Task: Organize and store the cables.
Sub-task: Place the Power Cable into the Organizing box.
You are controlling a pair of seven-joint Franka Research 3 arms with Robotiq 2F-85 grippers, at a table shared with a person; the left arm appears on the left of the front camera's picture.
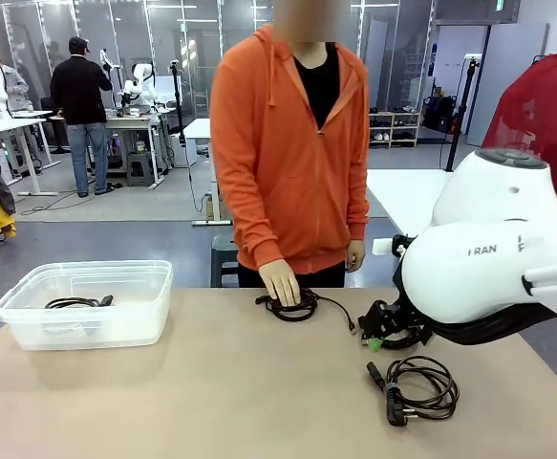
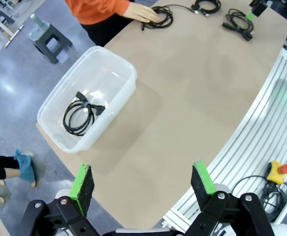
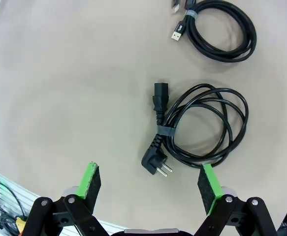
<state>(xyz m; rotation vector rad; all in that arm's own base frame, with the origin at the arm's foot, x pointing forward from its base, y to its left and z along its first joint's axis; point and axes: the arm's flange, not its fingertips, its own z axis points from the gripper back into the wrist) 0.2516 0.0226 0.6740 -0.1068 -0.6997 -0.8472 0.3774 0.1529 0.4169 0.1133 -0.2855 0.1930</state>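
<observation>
My left gripper and right gripper both gape wide, empty. 1 cable coil lies in the clear bin. Far from the bin, a power cord lies free, and a person's hand covers a second coil.

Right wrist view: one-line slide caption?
Right gripper, jaws open, above a coiled power cable; a USB cable coil lies beyond.
</observation>
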